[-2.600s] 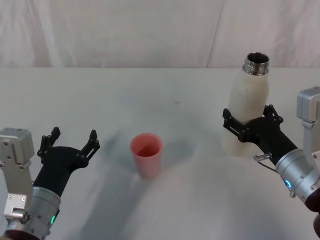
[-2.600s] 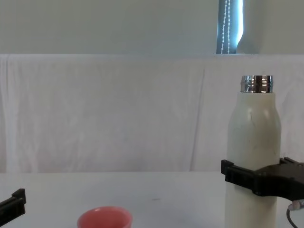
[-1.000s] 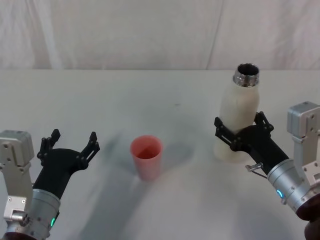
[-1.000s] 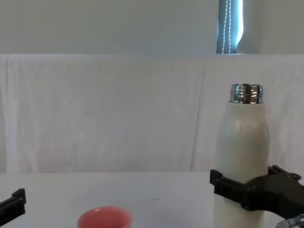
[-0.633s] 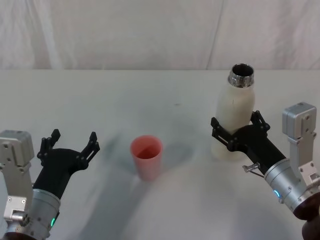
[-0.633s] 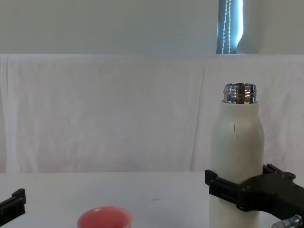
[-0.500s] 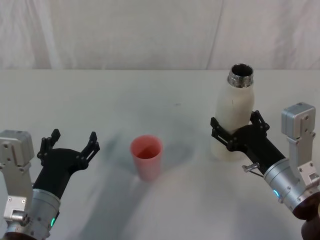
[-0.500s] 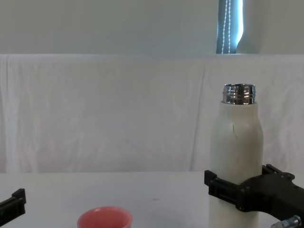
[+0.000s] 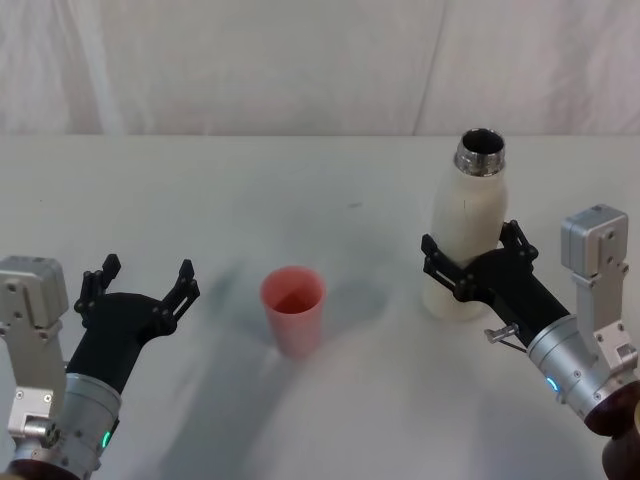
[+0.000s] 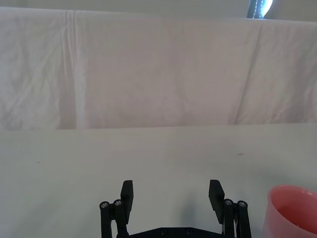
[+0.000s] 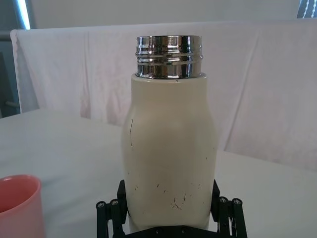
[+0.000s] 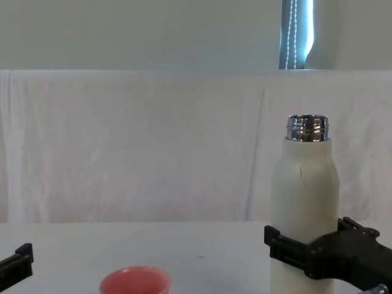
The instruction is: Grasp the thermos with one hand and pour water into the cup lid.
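Soft, even light covers the white table (image 9: 330, 180). Faint grey shadows spread just beside the cup (image 9: 293, 310) and near the bottle (image 9: 466, 240). Its steel neck glints. A bright window strip (image 12: 296, 33) glares above the bottle.

From the chest view, the thermos (image 12: 304, 202) loses its base below the picture's edge, and the black fingers (image 12: 283, 250) of the right gripper (image 12: 318, 257) hide a band of its lower body. The cup lid (image 12: 135, 282) shows just its rim there, the rest cut off. In the left wrist view the cup lid (image 10: 293, 209) is clipped at the corner. Whether the thermos (image 9: 466, 240) holds water, or rests on the table (image 9: 330, 200), I cannot tell.
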Motion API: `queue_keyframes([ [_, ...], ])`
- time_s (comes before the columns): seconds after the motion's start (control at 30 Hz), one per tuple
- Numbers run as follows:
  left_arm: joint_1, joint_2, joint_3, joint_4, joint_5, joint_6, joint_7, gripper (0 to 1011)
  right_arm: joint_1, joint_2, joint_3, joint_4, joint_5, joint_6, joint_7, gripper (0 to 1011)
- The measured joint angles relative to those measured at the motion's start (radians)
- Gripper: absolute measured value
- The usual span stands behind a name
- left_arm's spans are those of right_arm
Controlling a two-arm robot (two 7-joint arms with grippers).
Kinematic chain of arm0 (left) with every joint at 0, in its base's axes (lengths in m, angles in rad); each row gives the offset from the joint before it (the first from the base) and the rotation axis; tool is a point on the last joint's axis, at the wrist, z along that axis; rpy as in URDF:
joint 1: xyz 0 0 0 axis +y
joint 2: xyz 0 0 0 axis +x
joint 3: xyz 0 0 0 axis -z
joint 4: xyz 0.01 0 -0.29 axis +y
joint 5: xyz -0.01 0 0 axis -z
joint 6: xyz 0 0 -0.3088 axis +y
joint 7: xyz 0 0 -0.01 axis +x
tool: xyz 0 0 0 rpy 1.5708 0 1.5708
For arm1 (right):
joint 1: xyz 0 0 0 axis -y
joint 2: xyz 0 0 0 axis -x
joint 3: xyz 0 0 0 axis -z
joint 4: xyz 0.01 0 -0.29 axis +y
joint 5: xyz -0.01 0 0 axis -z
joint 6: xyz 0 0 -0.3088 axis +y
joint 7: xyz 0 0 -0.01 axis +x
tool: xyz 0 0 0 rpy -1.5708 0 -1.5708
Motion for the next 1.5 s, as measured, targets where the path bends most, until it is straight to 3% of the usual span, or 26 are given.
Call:
queue_keyframes([
  [1.5,0.0,0.0,0.0,0.0,0.0,0.0,0.0,1001,0.008,0.004,-0.005,0.031,0.002,-0.02,0.015,947],
])
